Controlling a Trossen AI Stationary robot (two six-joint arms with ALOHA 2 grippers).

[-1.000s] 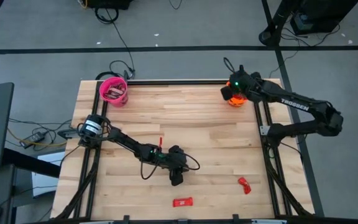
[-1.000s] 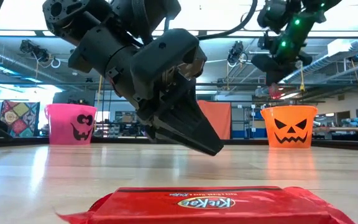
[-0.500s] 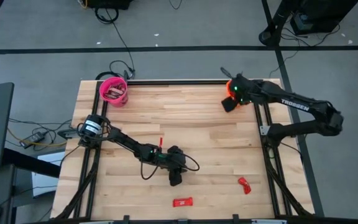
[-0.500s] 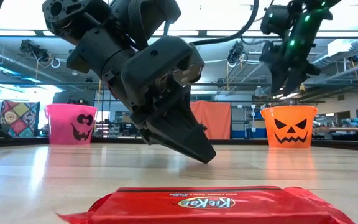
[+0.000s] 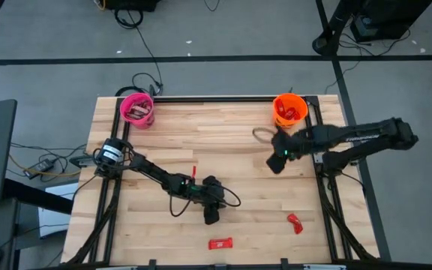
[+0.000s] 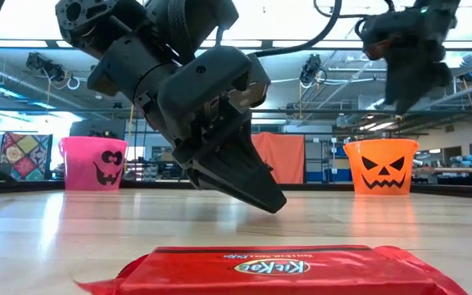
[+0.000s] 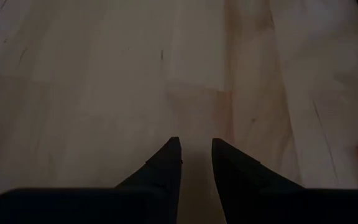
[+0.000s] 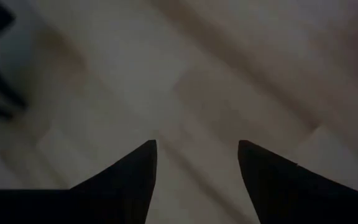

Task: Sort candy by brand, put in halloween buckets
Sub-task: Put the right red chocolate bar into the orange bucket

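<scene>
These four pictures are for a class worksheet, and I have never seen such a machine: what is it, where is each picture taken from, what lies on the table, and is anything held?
It is a robot with two dark arms at a wooden table. One picture looks straight down, one looks level across the tabletop, and two come from cameras on the wrists. A pink bucket and an orange bucket stand at the far corners. Two red candy bars remain: one near the front edge, one nearer the right side. The left gripper hovers just behind the front bar, fingers a little apart, holding nothing. The right gripper is open and empty, in front of the orange bucket.
</scene>
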